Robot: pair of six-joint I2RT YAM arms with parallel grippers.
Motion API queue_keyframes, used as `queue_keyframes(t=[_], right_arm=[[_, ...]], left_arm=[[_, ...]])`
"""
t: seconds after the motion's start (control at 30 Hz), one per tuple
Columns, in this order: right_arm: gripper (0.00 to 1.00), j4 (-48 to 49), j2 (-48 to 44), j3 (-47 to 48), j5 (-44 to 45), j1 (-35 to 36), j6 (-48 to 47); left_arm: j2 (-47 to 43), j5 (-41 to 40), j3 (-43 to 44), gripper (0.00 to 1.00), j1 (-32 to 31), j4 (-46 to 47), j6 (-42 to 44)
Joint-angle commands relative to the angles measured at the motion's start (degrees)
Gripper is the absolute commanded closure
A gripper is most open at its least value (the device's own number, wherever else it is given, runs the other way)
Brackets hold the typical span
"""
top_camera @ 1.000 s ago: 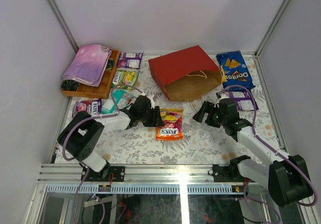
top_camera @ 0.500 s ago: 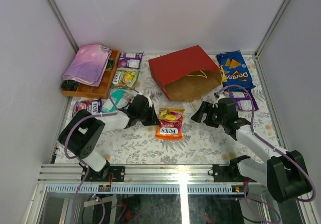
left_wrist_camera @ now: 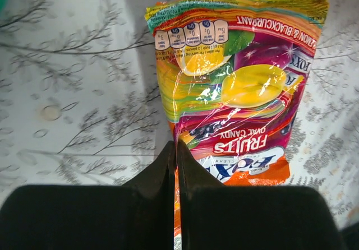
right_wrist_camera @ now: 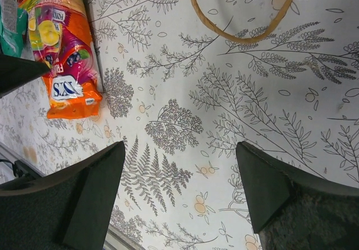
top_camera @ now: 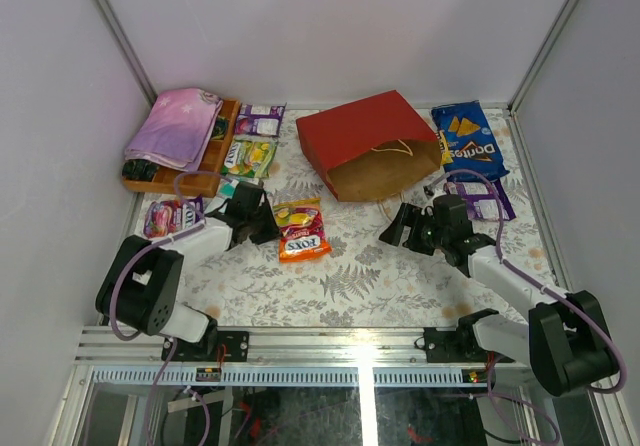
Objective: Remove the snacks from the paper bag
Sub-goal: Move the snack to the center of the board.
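The red paper bag [top_camera: 362, 138] lies on its side at the back, its brown mouth facing the front, and one cord handle [right_wrist_camera: 247, 23] rests on the cloth. My left gripper [top_camera: 264, 222] [left_wrist_camera: 176, 147] is shut on the left edge of an orange Fox's candy bag [top_camera: 300, 231] [left_wrist_camera: 233, 87] lying flat, left of the bag's mouth. My right gripper [top_camera: 396, 228] [right_wrist_camera: 179, 149] hovers open and empty in front of the mouth. Out on the table lie the blue Doritos bag [top_camera: 466, 140], a yellow-green packet [top_camera: 250, 154], a teal pouch [top_camera: 231, 188] and purple-white packs [top_camera: 260, 119].
A wooden tray [top_camera: 195, 181] with a folded pink-purple cloth [top_camera: 178, 124] sits at the back left. Another purple pack [top_camera: 168, 216] lies by the left arm, and one [top_camera: 490, 202] lies beside the right arm. White walls close in the floral tablecloth.
My left gripper has shut on the orange candy bag and dragged it left, away from the paper bag's mouth. The right arm has hardly moved.
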Motion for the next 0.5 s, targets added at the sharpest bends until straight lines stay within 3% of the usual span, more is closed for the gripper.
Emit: queue_keyframes(t=[0.0, 0.47], right_arm=[[0.13, 3.6, 1.0, 1.9, -2.3, -0.3, -0.8], [0.14, 5.8, 4.4, 3.5, -5.5, -0.3, -1.3]], left_arm=[[-2.6, -8.2, 1.2, 1.00, 0.5, -7.5, 1.0], [2.5, -16.7, 9.9, 1.00, 0.9, -20.5, 2.7]])
